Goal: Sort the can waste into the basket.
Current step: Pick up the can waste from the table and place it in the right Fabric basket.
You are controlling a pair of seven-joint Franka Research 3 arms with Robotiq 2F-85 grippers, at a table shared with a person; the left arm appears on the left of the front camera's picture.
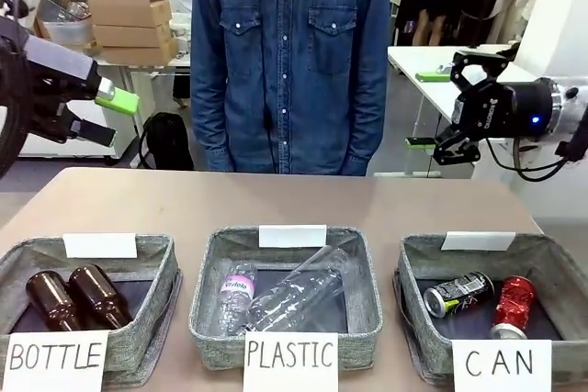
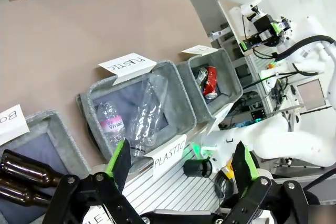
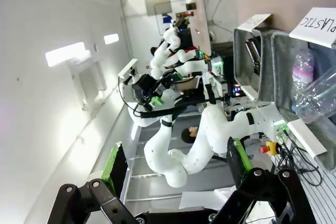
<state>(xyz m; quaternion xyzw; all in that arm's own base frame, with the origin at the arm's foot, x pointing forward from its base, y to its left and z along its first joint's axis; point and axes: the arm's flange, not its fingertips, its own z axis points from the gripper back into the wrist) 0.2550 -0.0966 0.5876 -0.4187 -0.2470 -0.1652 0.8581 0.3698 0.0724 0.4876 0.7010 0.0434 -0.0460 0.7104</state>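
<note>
1. The front view sits low at the robot's edge of the brown counter (image 1: 294, 199), facing across it at a person in a denim shirt (image 1: 289, 52); three grey woven-fabric baskets lie nearest the lens.
2. The left wrist view looks down along the left end effector (image 2: 181, 163), tilted, over the same counter.
3. The right wrist view is rolled sideways, facing mostly the room.
4. All three share the middle grey woven-fabric basket with the white "PLASTIC" sign (image 1: 287, 319) (image 2: 173, 85) (image 3: 278, 56).

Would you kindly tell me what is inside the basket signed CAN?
Two cans lie inside the CAN basket: a black can and a red can. The sign hides the basket's front.
</note>
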